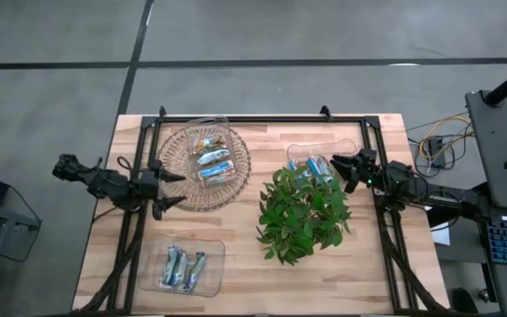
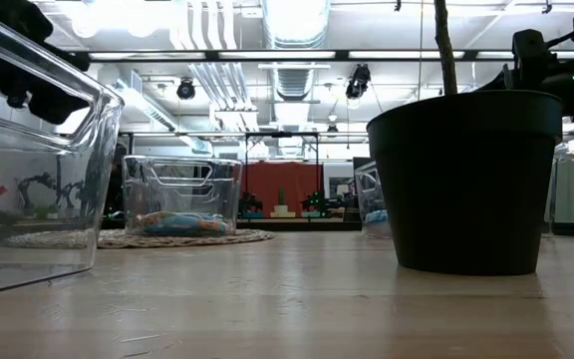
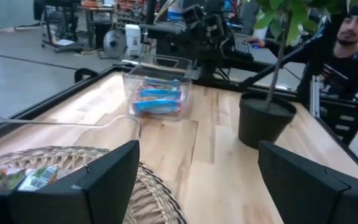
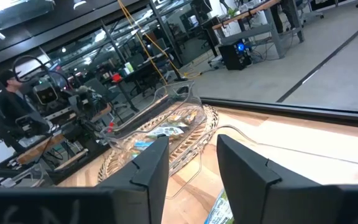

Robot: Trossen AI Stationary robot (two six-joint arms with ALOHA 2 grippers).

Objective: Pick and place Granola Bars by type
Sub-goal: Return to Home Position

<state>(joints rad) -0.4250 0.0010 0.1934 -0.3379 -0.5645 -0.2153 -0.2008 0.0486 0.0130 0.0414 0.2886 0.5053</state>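
Mixed-wrapper granola bars (image 1: 211, 158) lie in a clear bin (image 1: 202, 132) on a round wicker mat (image 1: 236, 180). Silvery-blue bars (image 1: 183, 267) lie in a deep clear bin (image 1: 214, 251) near the table's front left. Blue bars (image 1: 311, 165) fill a third clear bin (image 1: 324, 146), partly hidden by the plant's leaves; they show again (image 3: 157, 99) in the left wrist view. My left gripper (image 1: 172, 189) (image 3: 197, 180) is wide open at the mat's left edge, touching nothing. My right gripper (image 1: 340, 167) (image 4: 191, 165) is open beside the blue-bar bin, over a bar (image 4: 219, 211).
A leafy plant (image 1: 302, 216) in a black pot (image 2: 466, 179) stands right of centre, next to the blue-bar bin. A black frame (image 1: 262, 117) runs along the table's far edge and sides. A person (image 3: 347, 37) sits beyond the table's right side.
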